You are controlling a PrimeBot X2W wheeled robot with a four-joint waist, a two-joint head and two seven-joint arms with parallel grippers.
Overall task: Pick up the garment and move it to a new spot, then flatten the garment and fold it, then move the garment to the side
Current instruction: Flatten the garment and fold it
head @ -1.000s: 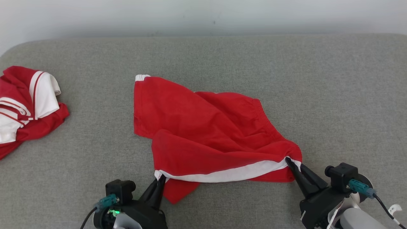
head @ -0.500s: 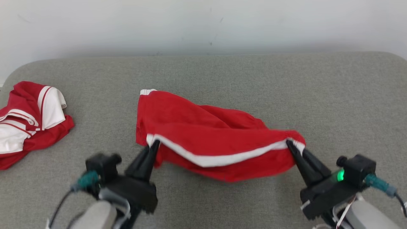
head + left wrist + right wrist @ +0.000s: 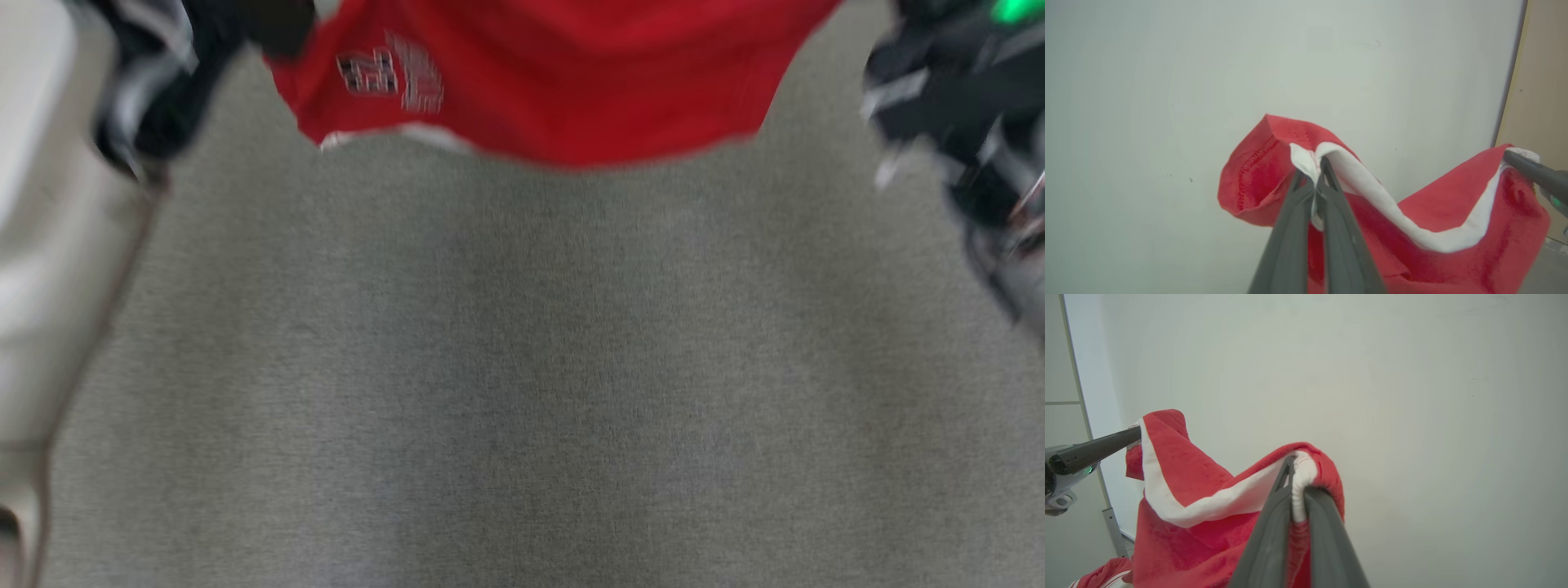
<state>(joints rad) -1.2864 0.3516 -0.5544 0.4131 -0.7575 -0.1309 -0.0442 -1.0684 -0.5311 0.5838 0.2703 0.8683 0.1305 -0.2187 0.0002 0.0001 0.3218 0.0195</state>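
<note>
Grey pad (image 3: pixel 522 367) is being viewed by the head camera through heavy blur. Behind the pad, a pale wall (image 3: pixel 1167 81) is being picked up in both wrist views. Above the pad the garment (image 3: pixel 555 82), red with a white band (image 3: pixel 1412 228), is being held up and stretched between both arms, its lower hem hanging free over the pad. Over the pad's left side, the left gripper (image 3: pixel 1316 171) is being seen pinched tight on one end of the band, with only cloth between its fingers. Over the pad's right side, the right gripper (image 3: pixel 1298 469) is being seen clamped on the band's other end. Between the two grips the band is sagging. A printed mark (image 3: pixel 392 73) is being shown on the garment's left part, too blurred to be read.
</note>
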